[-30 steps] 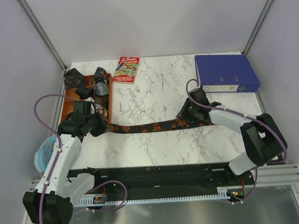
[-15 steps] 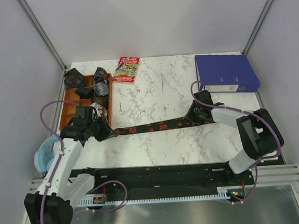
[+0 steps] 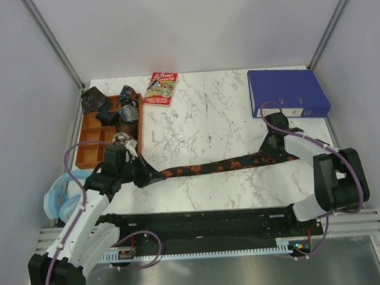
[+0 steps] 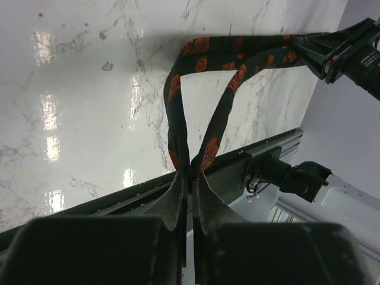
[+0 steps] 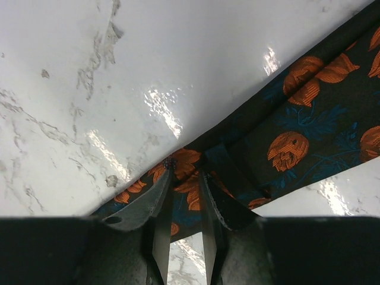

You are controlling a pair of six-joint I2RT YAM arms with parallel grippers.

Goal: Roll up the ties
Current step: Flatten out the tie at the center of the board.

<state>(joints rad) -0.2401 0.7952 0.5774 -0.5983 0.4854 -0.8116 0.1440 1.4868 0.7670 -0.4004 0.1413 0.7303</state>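
Note:
The long tie (image 3: 211, 166), black with orange-red blotches, stretches across the marble table between my two grippers. My left gripper (image 3: 155, 177) is shut on its left end. In the left wrist view the tie (image 4: 175, 113) runs out from the pinched fingertips (image 4: 190, 172) as two strands. My right gripper (image 3: 267, 152) is at the tie, short of its wide right end. In the right wrist view a fold of the tie (image 5: 297, 136) sits between the narrowly parted jaws (image 5: 185, 172). Small dark patterned bundles (image 3: 128, 112) lie in and beside a wooden tray (image 3: 90, 141) at the far left.
A blue binder (image 3: 287, 92) lies at the far right, just behind the right gripper. A red-and-green booklet (image 3: 161, 88) lies at the back centre. A light blue ring-shaped object (image 3: 55, 199) sits off the table's left edge. A black rail (image 3: 201, 222) runs along the near edge.
Both grippers have moved right with the tie, the left one also toward the near edge. The tie now hangs straighter and farther right.

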